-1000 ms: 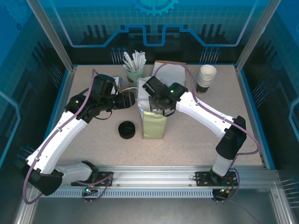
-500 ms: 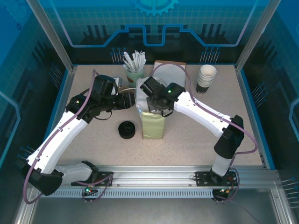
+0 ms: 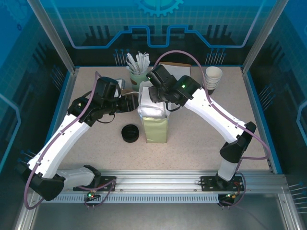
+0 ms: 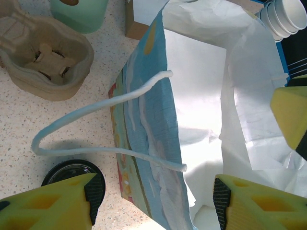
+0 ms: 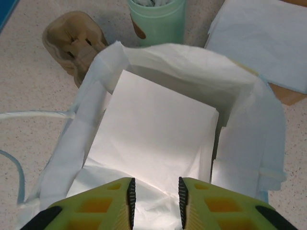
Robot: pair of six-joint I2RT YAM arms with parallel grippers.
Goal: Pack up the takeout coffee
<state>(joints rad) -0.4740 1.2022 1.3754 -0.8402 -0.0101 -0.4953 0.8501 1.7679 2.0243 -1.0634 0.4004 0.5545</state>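
Nearest, the black lid stack (image 3: 129,133) sits just left of the upright paper bag (image 3: 156,128). The left gripper (image 4: 153,186) is spread wide, straddling the bag's side wall. The right gripper (image 5: 154,191) hangs over the open mouth, fingers narrowly apart and empty. I cannot tell where the takeout coffee is. Beyond stands the green straw cup (image 3: 138,75).

No legible text, label, brand or number is recorded. The bag (image 4: 144,124) print is seen as colour patches only.
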